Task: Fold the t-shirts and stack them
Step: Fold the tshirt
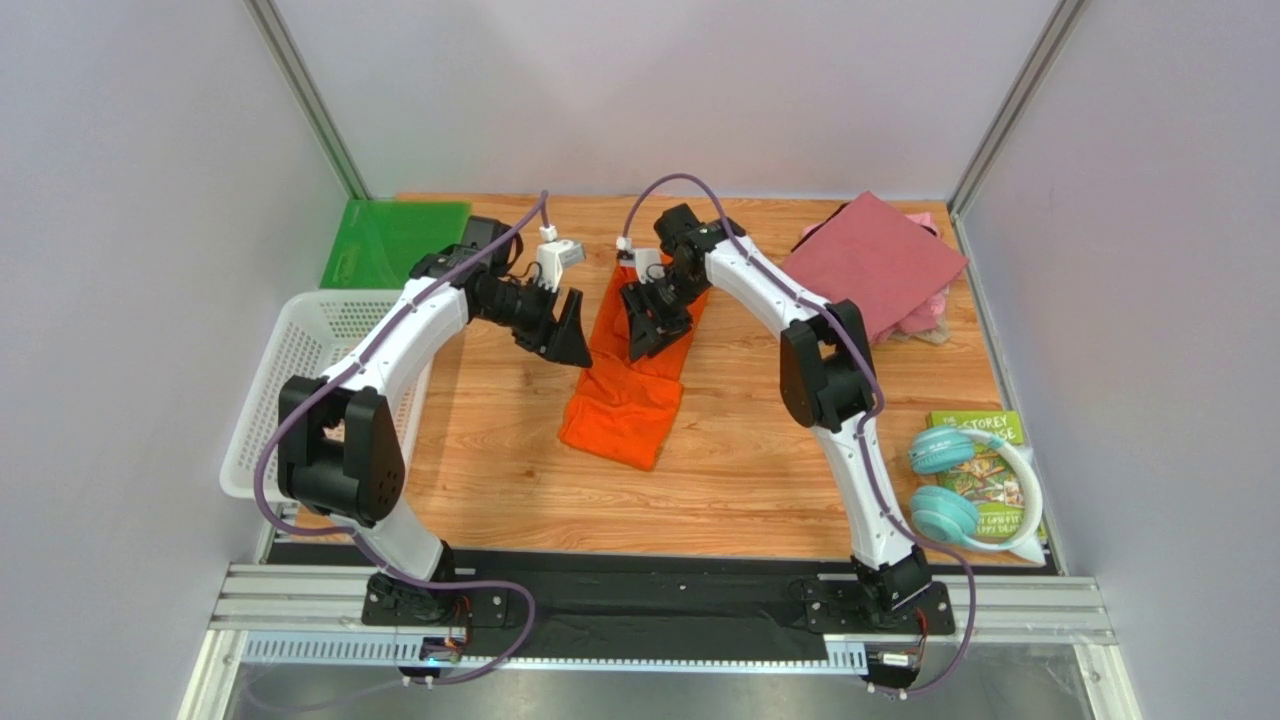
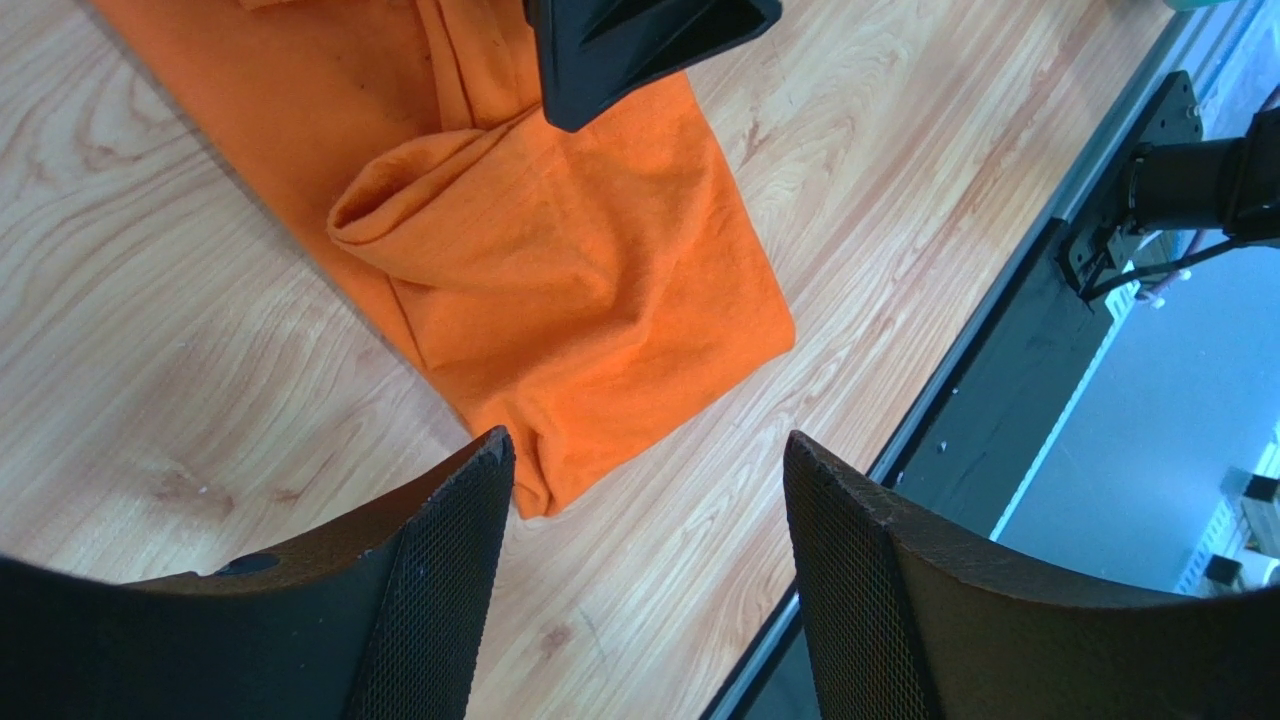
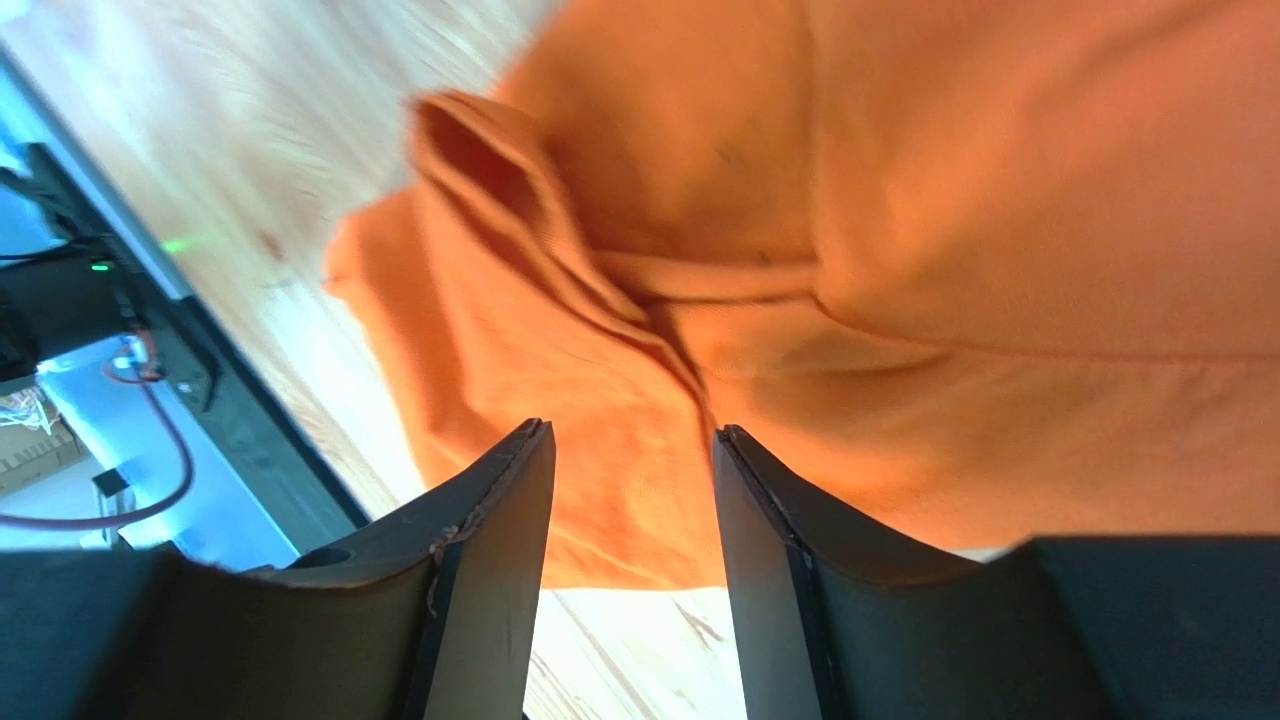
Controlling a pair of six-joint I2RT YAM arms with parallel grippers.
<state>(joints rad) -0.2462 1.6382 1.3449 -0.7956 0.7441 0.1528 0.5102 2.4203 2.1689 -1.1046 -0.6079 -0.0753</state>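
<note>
The bright orange t-shirt (image 1: pixel 634 378) lies rumpled in a long strip on the middle of the table; it also shows in the left wrist view (image 2: pixel 556 270) and the right wrist view (image 3: pixel 932 225). My left gripper (image 1: pixel 568 333) is open and empty, just left of the shirt's upper part (image 2: pixel 646 450). My right gripper (image 1: pixel 655 323) is open above the shirt's upper part, nothing between its fingers (image 3: pixel 631 435). The folded maroon-red shirt (image 1: pixel 875 258) lies at the back right on top of a pale pink one (image 1: pixel 920 318).
A white mesh basket (image 1: pixel 323 375) stands at the left edge. A green plastic sheet (image 1: pixel 383 240) lies at the back left. Teal headphones (image 1: pixel 950 488) and a book (image 1: pixel 984 450) lie at the right front. Walls enclose the table.
</note>
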